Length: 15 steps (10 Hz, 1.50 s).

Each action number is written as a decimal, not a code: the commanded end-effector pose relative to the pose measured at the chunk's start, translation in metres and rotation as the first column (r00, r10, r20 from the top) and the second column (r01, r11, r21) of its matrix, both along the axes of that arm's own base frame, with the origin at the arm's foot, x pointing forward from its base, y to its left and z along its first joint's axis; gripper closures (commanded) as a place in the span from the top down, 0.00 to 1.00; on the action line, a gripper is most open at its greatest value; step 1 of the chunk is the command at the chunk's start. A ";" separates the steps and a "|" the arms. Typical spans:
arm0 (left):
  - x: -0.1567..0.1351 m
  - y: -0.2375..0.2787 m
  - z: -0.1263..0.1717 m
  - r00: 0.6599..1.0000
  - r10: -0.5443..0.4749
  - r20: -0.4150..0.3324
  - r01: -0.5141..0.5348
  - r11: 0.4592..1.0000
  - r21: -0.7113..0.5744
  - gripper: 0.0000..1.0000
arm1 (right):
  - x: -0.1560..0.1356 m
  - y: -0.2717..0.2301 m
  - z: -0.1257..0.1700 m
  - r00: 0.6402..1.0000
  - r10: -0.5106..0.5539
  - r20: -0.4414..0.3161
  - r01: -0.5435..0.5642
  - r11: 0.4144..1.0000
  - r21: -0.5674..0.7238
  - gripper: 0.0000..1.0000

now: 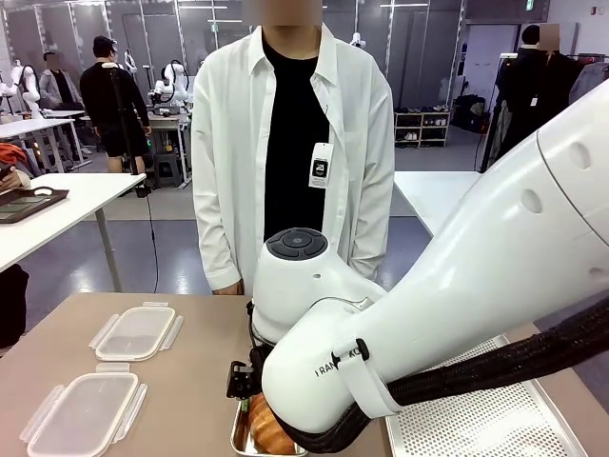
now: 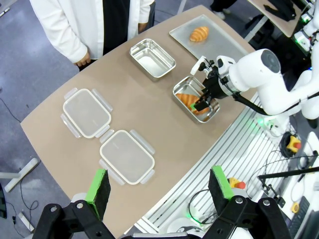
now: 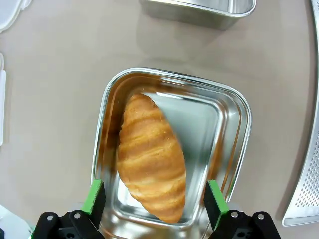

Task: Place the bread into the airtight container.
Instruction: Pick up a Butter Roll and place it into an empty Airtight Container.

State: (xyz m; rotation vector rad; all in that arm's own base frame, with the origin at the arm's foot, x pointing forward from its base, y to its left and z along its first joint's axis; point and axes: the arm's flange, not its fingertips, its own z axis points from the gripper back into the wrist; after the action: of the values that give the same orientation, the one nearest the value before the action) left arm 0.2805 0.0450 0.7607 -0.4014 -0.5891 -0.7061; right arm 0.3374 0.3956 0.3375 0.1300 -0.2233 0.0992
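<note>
Golden croissant (image 3: pixel 151 157) lying inside a steel container (image 3: pixel 230 124), right gripper (image 3: pixel 155 196) spread wide over it
Its green pads (image 3: pixel 94 196) stand apart on either side of the bread without touching it; the croissant lies diagonally along one wall of the tin. The left gripper (image 2: pixel 158 179) hangs high above the table (image 2: pixel 164 129), jaws likewise spread, holding nothing. A second steel container (image 2: pixel 152 58) sits just beyond the first, another croissant (image 2: pixel 199 34) rests on a tray (image 2: pixel 227 40), and two plastic lids (image 2: pixel 86 112) lie side by side
</note>
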 end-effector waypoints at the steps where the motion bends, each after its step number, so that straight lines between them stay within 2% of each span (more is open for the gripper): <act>1: 0.000 -0.001 0.001 1.000 -0.016 0.008 0.016 1.000 -0.002 1.00 | 0.000 0.001 0.001 1.000 0.000 0.001 0.000 1.000 0.007 1.00; 7: 0.000 -0.001 0.001 1.000 -0.016 0.008 0.016 1.000 -0.002 1.00 | 0.000 0.000 0.000 1.000 0.001 0.000 -0.001 1.000 0.000 1.00; 11: 0.000 -0.001 0.001 1.000 -0.016 0.008 0.016 1.000 -0.002 1.00 | -0.026 -0.067 0.109 0.983 0.180 0.042 -0.181 0.983 0.029 1.00; 15: 0.000 -0.001 0.001 1.000 -0.016 0.008 0.016 1.000 -0.002 1.00 | -0.032 -0.172 0.197 0.942 0.313 0.118 -0.317 0.948 0.020 1.00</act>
State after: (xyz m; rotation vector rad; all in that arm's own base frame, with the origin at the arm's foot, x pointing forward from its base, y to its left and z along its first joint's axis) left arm 0.2806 0.0453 0.7606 -0.4013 -0.5890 -0.7050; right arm 0.3038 0.2573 0.5260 0.1809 -0.3229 0.3843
